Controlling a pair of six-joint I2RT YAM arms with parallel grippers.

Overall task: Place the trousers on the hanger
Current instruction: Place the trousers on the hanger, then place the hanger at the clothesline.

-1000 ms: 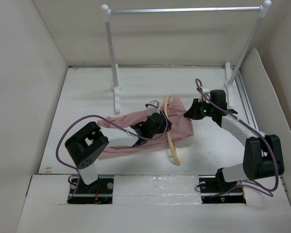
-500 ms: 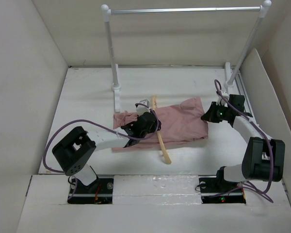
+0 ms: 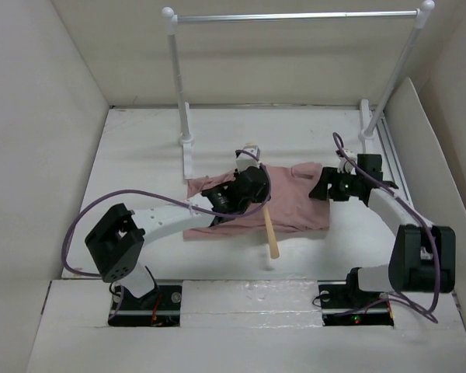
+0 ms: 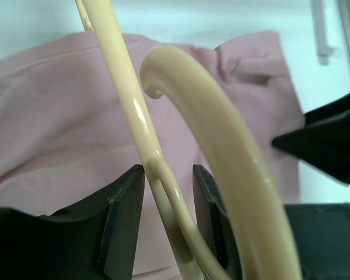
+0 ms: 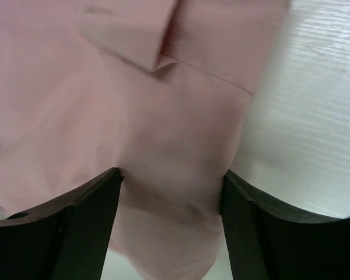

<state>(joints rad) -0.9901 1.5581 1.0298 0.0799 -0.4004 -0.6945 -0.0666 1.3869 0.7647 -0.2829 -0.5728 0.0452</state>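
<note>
The dusty-pink trousers (image 3: 295, 203) lie spread flat across the middle of the table. The tan wooden hanger (image 3: 271, 235) is held slanted over their middle, its lower end past the cloth's near edge. My left gripper (image 3: 245, 186) is well above the trousers, shut on the hanger. In the left wrist view its thin rod (image 4: 141, 131) runs between the jaws of the left gripper (image 4: 168, 175), and the thick curved arm (image 4: 227, 134) passes on the right over the trousers (image 4: 58, 116). My right gripper (image 3: 320, 185) is open at the trousers' right edge. In the right wrist view the trousers (image 5: 105, 87) lie loose between the jaws of the right gripper (image 5: 172, 175).
A silver-and-white clothes rail (image 3: 295, 15) stands at the back, its left post foot (image 3: 187, 155) just behind the trousers. White walls box in the table (image 3: 132, 148). White tabletop (image 5: 315, 116) shows to the right of the cloth.
The right gripper pulled the trousers' edge rightwards, spreading them flat, then opened and let go. The left gripper, still holding the hanger, lifted it higher over the cloth.
</note>
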